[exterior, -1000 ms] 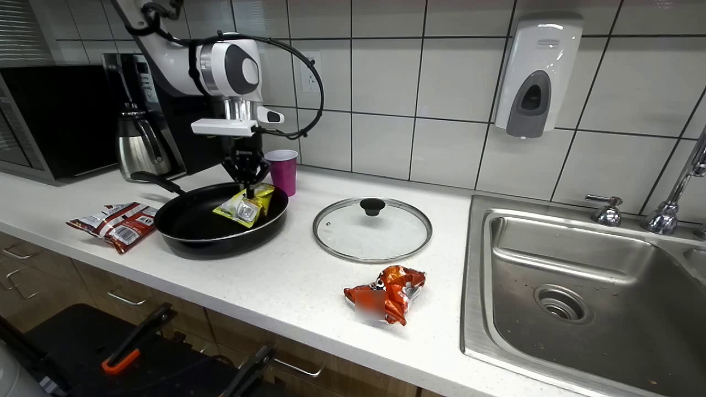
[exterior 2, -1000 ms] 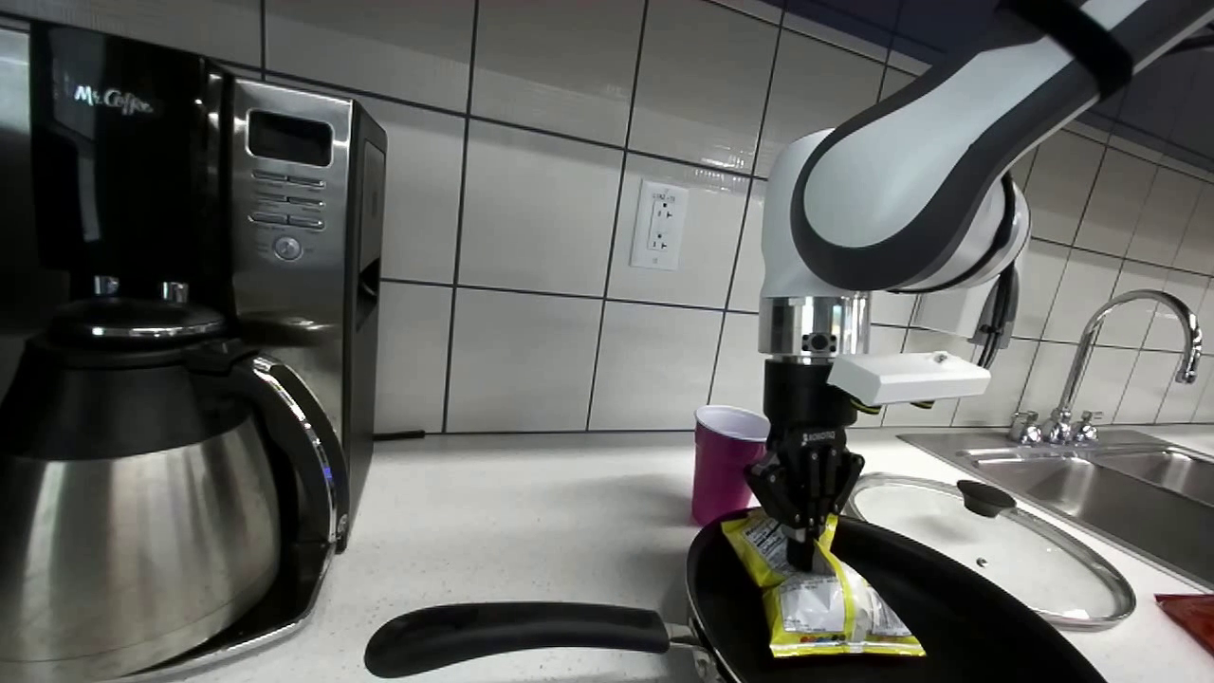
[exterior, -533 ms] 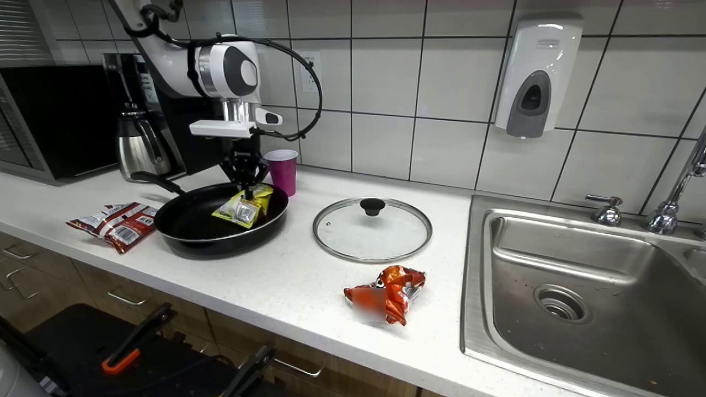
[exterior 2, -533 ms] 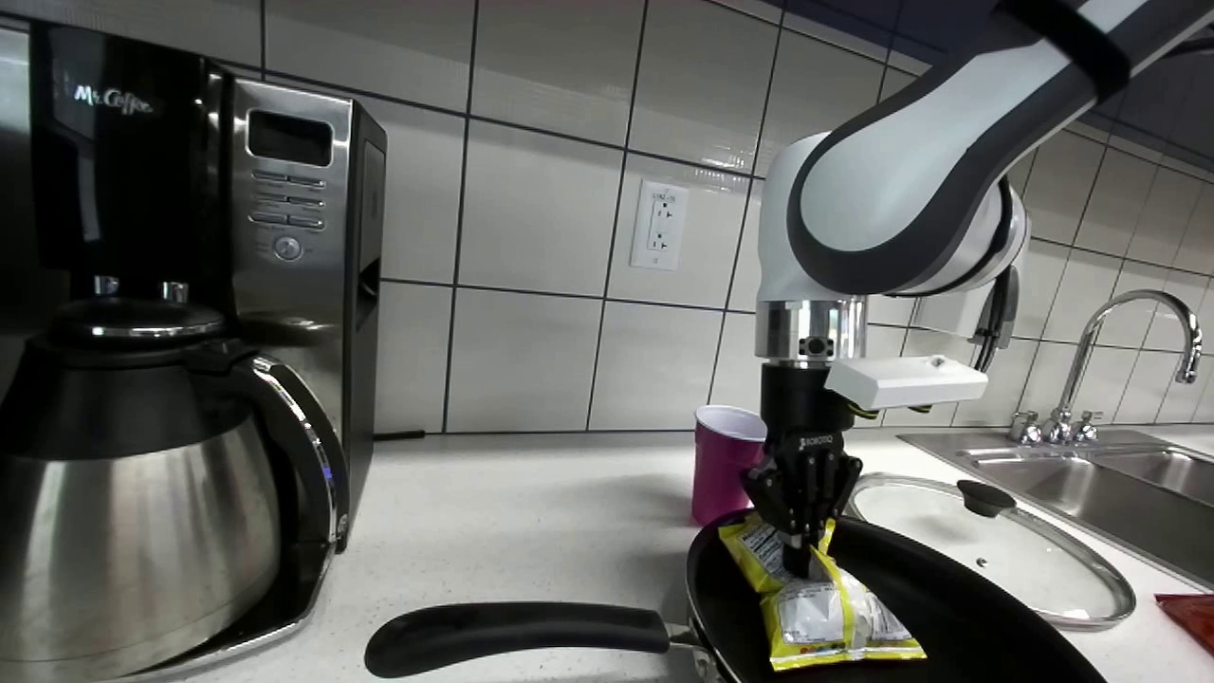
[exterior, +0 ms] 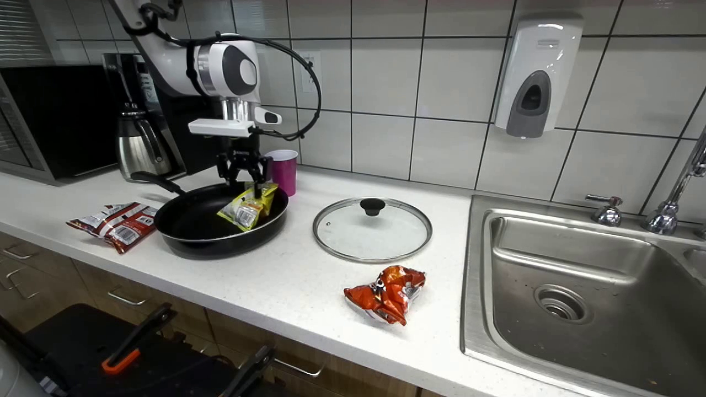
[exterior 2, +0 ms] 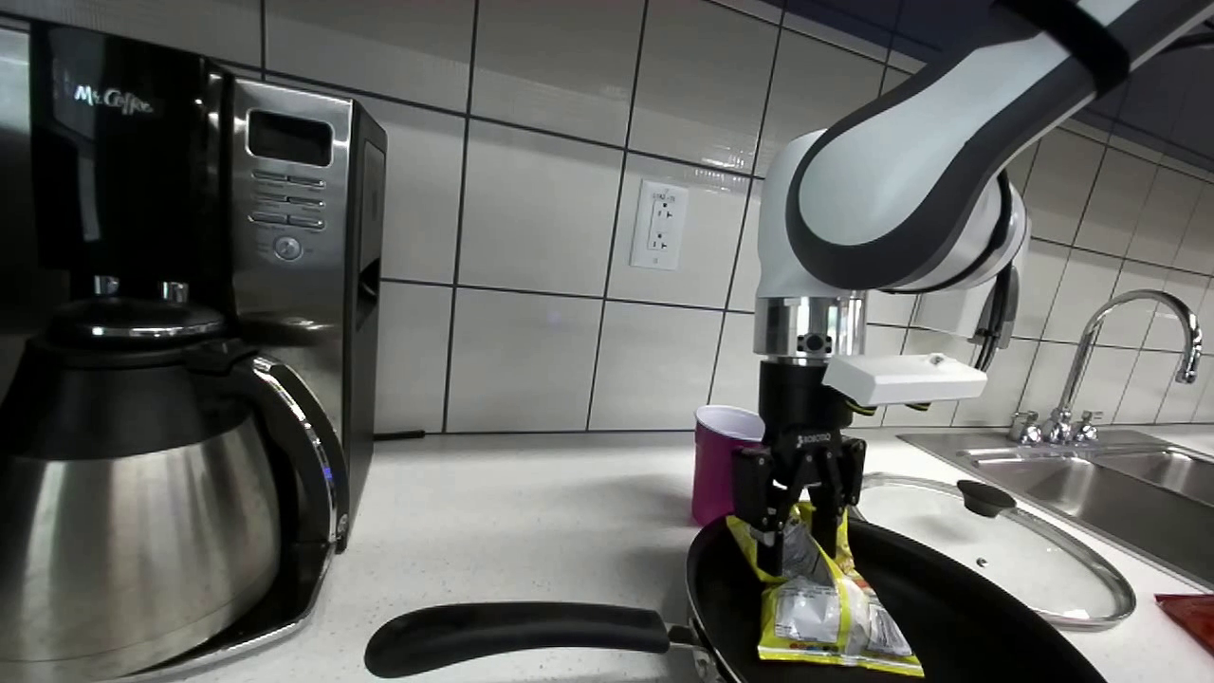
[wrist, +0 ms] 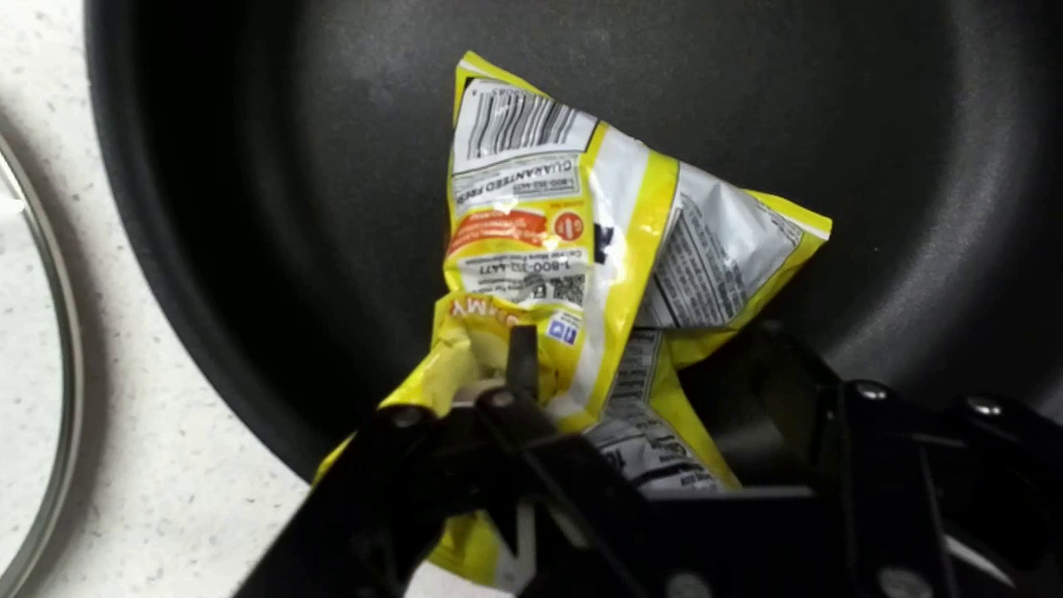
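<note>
In an exterior view, left to right: black-and-steel coffee maker (exterior 2: 303, 360), cut off by left edge; round black frying pan (exterior 2: 958, 598), bottom cropped; magenta plastic cup (exterior 2: 713, 474), partly behind black two-finger gripper (exterior 2: 798, 553), fingers (exterior 2: 770, 555) standing apart, unclenched; crinkled yellow-and-white snack bag (exterior 2: 839, 617) inside pan, between and below fingertips, partly hidden, contact unclear; round glass lid (exterior 2: 986, 545), partly behind pan; shiny red packet (exterior 2: 1190, 617), mostly cropped.
</note>
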Controlling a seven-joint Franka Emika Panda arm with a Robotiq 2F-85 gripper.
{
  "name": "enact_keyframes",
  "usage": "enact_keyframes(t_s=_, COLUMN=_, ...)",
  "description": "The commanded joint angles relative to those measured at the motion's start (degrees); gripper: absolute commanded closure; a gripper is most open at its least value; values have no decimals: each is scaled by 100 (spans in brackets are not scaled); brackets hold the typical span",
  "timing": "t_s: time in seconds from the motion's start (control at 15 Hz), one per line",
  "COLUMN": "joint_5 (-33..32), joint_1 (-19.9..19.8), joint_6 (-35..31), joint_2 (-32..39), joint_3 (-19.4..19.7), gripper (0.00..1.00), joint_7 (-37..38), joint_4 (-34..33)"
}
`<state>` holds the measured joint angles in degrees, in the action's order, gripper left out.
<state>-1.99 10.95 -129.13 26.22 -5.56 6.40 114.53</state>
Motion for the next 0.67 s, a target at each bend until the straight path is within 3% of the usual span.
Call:
enact_keyframes(t_s=0.0, joint_5=152, joint_1=-60, joint_6=221, joint_2=-140, joint_3=-102, gripper=0, joint_7=-118, joint_4=-41)
enact_keyframes(t_s=0.6, joint_5=281, joint_1=-147, joint_6=195, joint_2=-638, joint_3=-111, gripper=0, joint_7=-159, joint_4=148)
